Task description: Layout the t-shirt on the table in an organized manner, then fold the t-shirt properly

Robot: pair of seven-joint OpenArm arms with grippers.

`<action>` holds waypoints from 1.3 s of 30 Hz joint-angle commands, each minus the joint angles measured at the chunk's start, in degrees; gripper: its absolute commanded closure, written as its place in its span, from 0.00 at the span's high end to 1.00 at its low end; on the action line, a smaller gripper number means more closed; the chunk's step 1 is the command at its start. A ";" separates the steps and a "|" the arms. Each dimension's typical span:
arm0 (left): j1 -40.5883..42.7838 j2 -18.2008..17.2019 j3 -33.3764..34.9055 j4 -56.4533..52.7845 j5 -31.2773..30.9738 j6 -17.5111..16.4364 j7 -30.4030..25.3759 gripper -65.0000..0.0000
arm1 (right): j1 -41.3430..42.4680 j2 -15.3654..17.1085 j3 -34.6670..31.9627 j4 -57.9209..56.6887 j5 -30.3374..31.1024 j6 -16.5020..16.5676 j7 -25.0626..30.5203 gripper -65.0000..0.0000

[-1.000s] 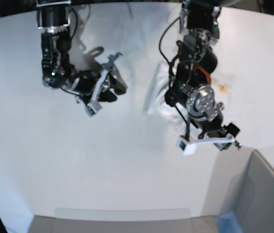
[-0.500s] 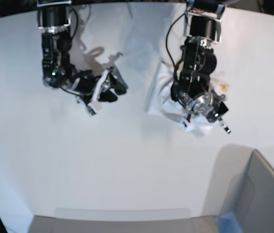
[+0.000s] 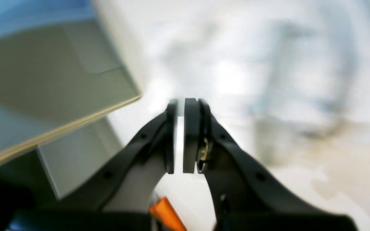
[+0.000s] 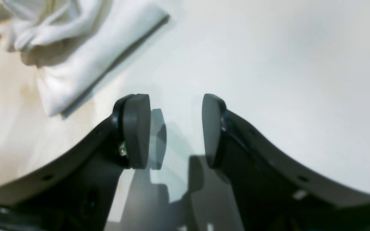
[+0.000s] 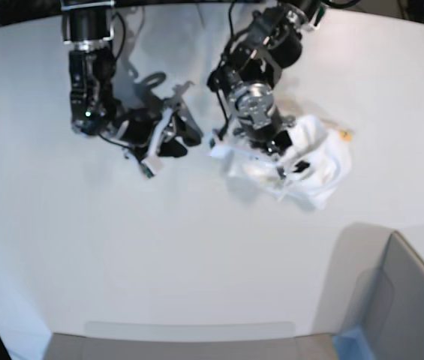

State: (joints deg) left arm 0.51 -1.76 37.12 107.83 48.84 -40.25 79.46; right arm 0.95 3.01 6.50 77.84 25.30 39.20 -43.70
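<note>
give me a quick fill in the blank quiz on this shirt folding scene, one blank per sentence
1. The white cotton t-shirt lies on the white table in a ____ heap, not spread flat.
2. The jaws of the right tool stand ____, with nothing between them.
3. The jaws of the left tool are nearly ____.
4. In the base view, the grey box with a blue edge sits at the ____ right corner.

Missing words: crumpled; open; shut; bottom

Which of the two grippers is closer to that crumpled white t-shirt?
The left gripper: it is right over the t-shirt. The right gripper hovers open over bare table, off to the shirt's side.
</note>
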 commanded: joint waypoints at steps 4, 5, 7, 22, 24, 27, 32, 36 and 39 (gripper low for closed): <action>-1.17 0.66 -1.39 1.14 1.31 0.25 0.54 0.06 | 0.24 0.47 0.05 0.27 -0.99 0.80 -1.53 0.41; -2.93 0.66 -3.15 1.14 1.40 0.25 0.54 0.06 | 0.24 0.47 0.05 0.27 -0.99 0.80 -1.53 0.41; -6.45 0.48 -7.19 0.96 1.49 0.25 0.54 0.06 | 0.15 0.47 0.05 0.27 -0.99 0.80 -1.53 0.41; -6.62 1.10 -17.04 0.70 11.42 0.25 0.54 0.26 | 0.06 0.38 -0.04 0.27 -0.99 0.80 -1.53 0.41; -4.78 1.01 -16.95 3.60 9.49 0.25 0.54 0.29 | 0.06 0.38 -0.04 0.18 -1.08 0.80 -1.53 0.41; -3.81 0.84 -16.86 2.45 8.44 0.25 0.54 0.31 | 0.06 0.47 -0.04 0.18 -1.08 0.80 -1.53 0.41; -4.07 -0.04 -17.12 -1.15 8.52 0.25 0.54 0.35 | 0.06 0.38 -0.04 0.18 -1.08 0.80 -1.53 0.41; -5.22 -0.04 -16.95 -1.50 10.55 0.25 0.54 0.35 | 0.15 0.38 -0.04 0.18 -1.08 0.80 -1.53 0.41; -5.66 -0.04 -16.95 -3.61 13.62 0.25 0.54 0.35 | 0.15 0.38 -0.04 0.18 -1.08 0.80 -1.53 0.41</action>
State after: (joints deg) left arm -4.49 -1.89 20.03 103.66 61.78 -40.29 79.44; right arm 0.78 3.16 6.42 77.71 25.65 39.20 -43.64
